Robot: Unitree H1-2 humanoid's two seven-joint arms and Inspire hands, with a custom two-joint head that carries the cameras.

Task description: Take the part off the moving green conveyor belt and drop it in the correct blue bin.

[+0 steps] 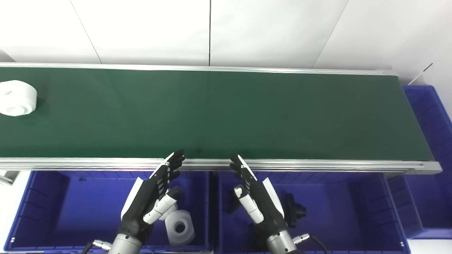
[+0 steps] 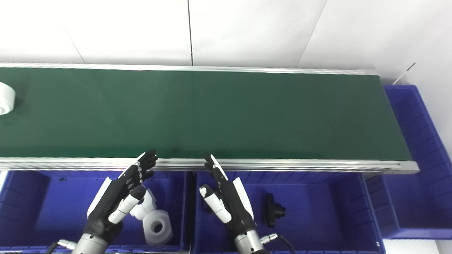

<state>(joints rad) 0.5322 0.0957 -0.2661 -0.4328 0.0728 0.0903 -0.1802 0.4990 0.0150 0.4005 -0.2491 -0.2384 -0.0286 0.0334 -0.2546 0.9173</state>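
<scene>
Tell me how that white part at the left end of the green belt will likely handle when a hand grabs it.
The white part looks like a solid, thick-walled plastic cylinder, so probably stiff and fairly light. Its smooth rounded side could slip in the fingers. It seems to rest on a flat end, so a nudge should slide it rather than roll it.

Dark green belt [image 1: 226,113]; white part [image 1: 16,97]; blue bins [image 1: 42,208]; black-and-white hands [image 1: 152,201]; black piece [image 1: 293,210].

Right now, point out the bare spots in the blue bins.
Left bin: bare left half; white parts crowd its right side under the left hand. Middle bin: bare right of the black part. The bin past the belt's end looks bare.
</scene>
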